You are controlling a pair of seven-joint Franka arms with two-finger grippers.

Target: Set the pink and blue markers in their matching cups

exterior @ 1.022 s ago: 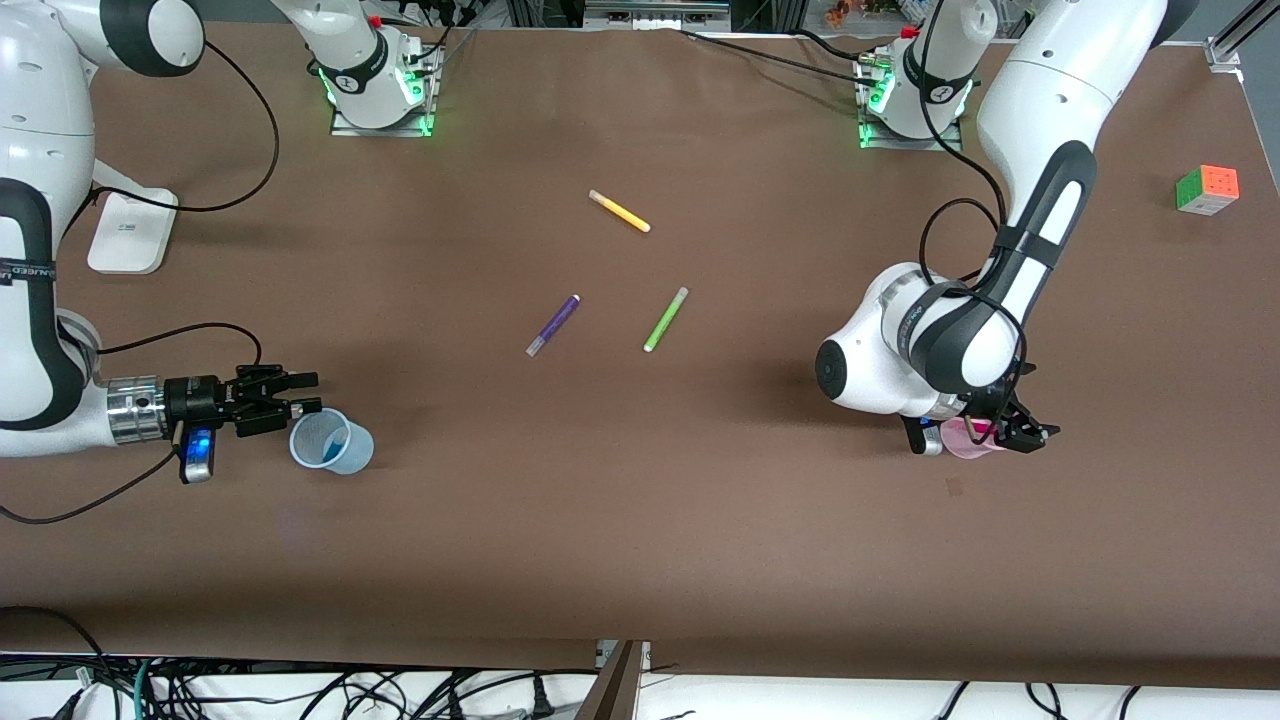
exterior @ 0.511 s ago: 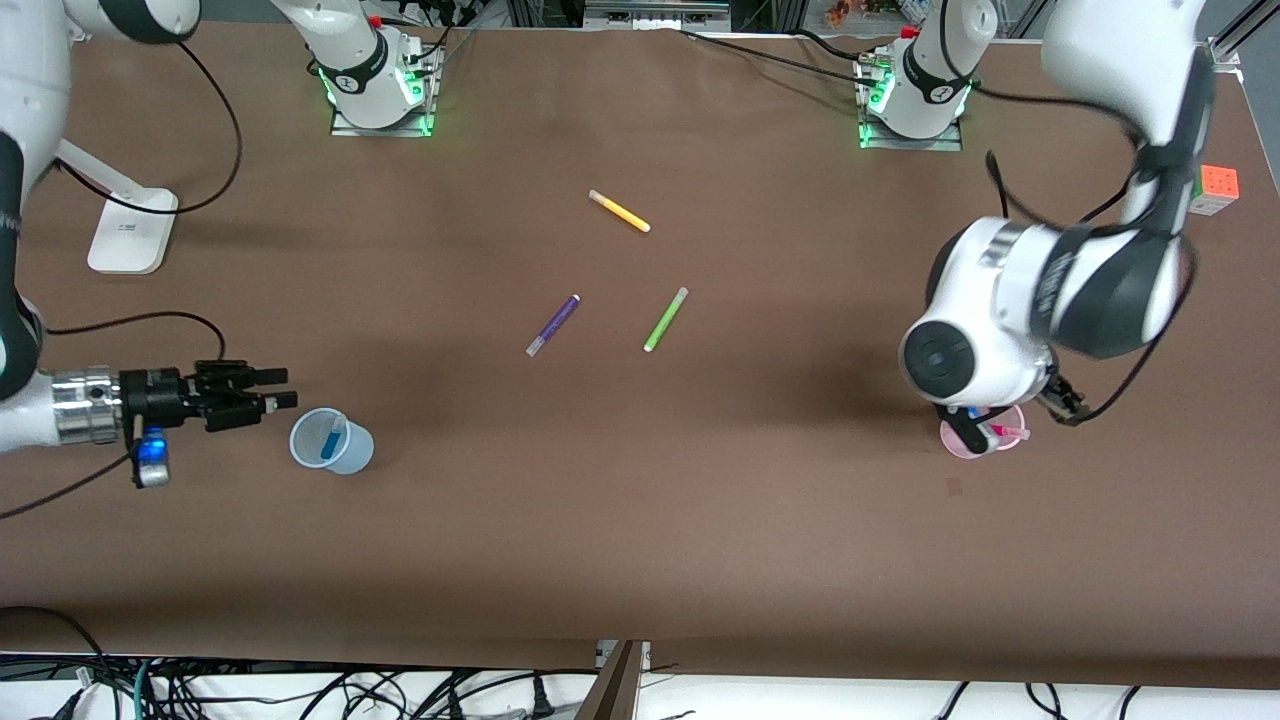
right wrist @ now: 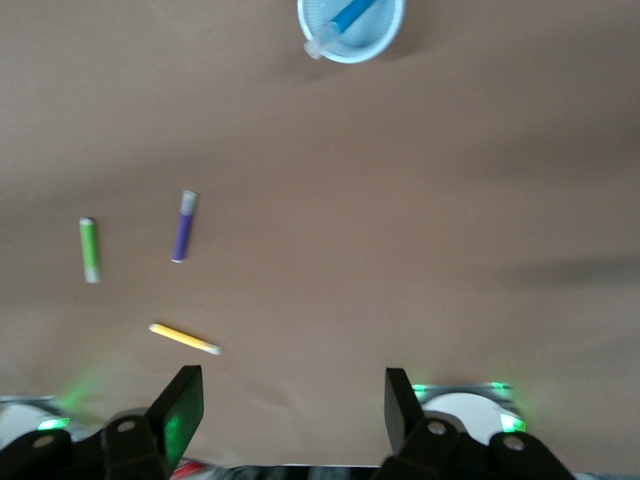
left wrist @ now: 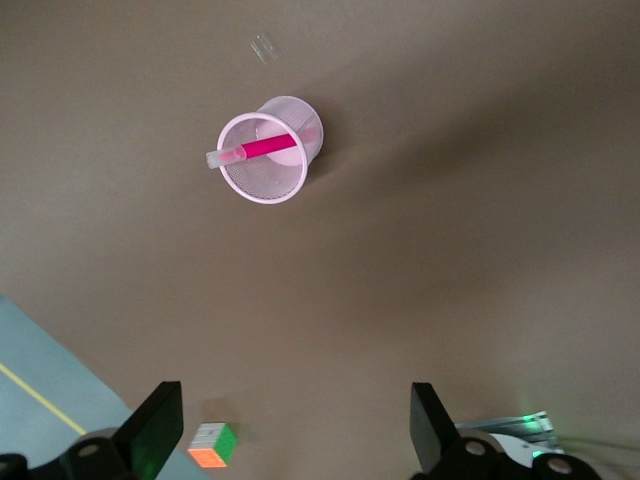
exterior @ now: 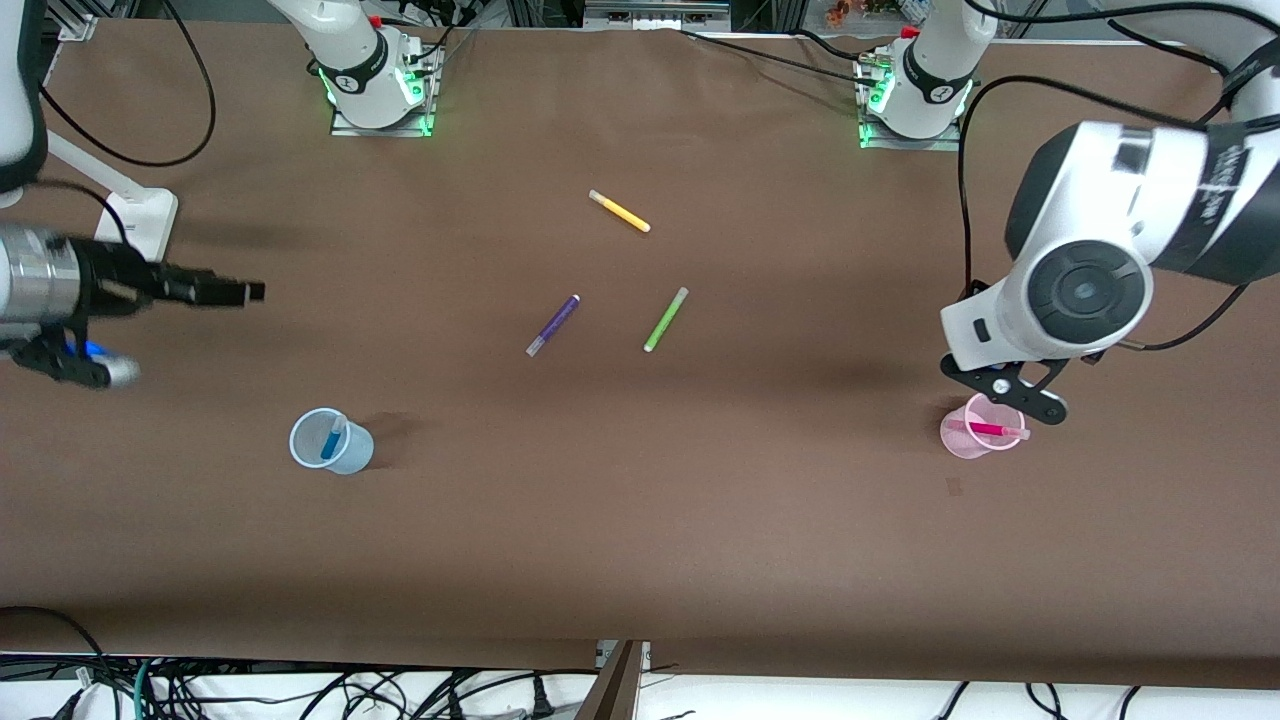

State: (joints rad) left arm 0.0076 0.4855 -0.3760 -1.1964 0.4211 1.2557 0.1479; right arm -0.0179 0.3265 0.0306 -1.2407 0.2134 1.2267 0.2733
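In the front view, the blue marker leans in the blue cup on the tabletop, below the raised right hand. The left wrist view shows the left hand spread and empty, high over the pink cup with the pink marker in it. The right wrist view shows the right hand's fingers also spread, the blue cup well below them.

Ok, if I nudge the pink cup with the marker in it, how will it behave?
The pink cup looks thin and light, so it would likely slide easily. The pink marker leans across it, its cap past the rim, so the cup may tip that way. Both grippers are open, well clear.
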